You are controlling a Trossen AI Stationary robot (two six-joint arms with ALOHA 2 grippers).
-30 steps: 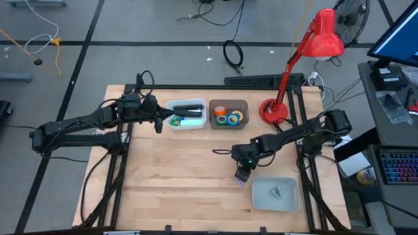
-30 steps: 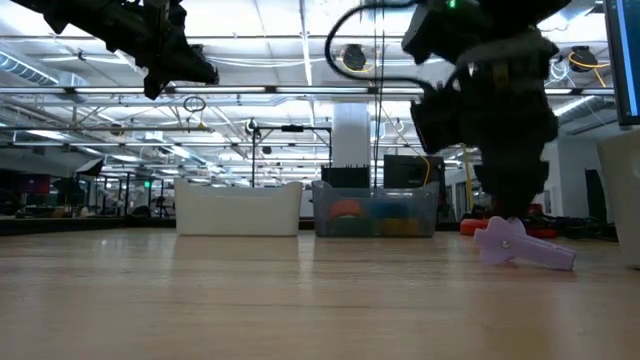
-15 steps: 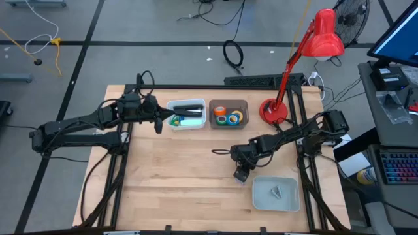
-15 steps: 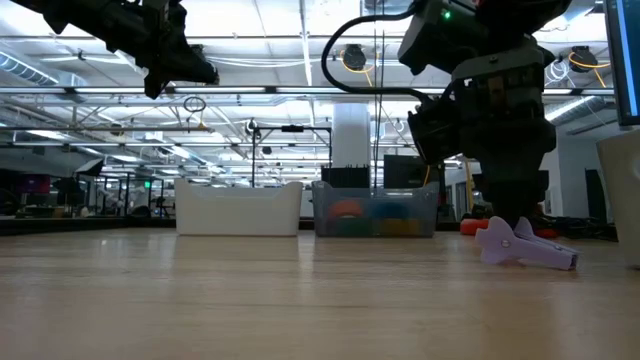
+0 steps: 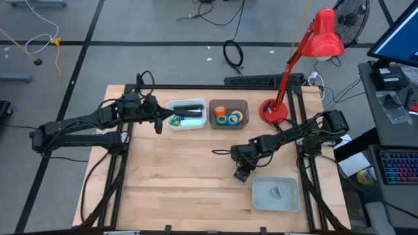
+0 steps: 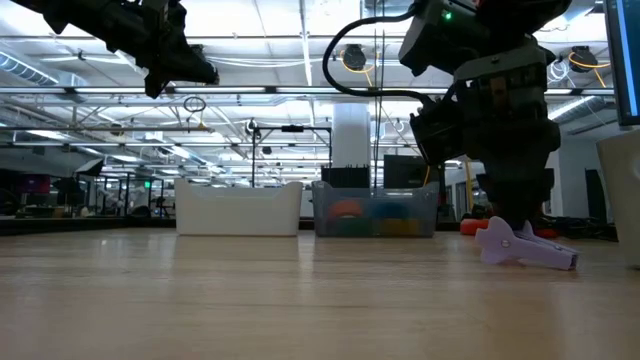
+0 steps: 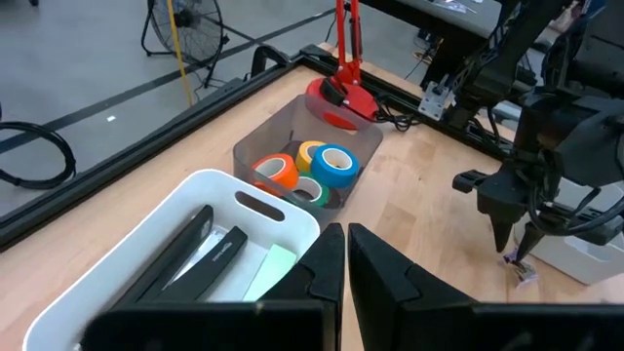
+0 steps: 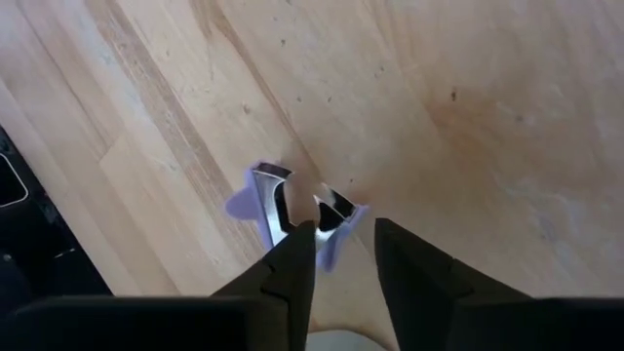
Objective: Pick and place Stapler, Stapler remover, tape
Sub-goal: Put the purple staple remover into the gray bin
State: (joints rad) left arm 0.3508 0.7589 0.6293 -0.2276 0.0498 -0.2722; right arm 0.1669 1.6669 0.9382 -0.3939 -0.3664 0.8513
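Since a second ago our right gripper (image 5: 241, 175) has come down a little and now stands over the small lilac plastic staple remover (image 6: 524, 247), while our left arm has not moved. On the left, our left gripper (image 5: 159, 124) hangs above the table beside the white plastic bin (image 5: 187, 115), its fingers (image 7: 325, 265) pressed together on nothing. That bin holds the long black stapler (image 7: 179, 256). Next to it, the clear brown-tinted bin (image 7: 278, 142) holds the coloured tape rolls (image 7: 310, 170). Further right, the staple remover lies flat on the pale wooden table (image 5: 183, 170), near the grey tray. Our right gripper's dark fingers (image 8: 289, 265) point down just over it, parted, straddling one of its metal claws without clamping it.
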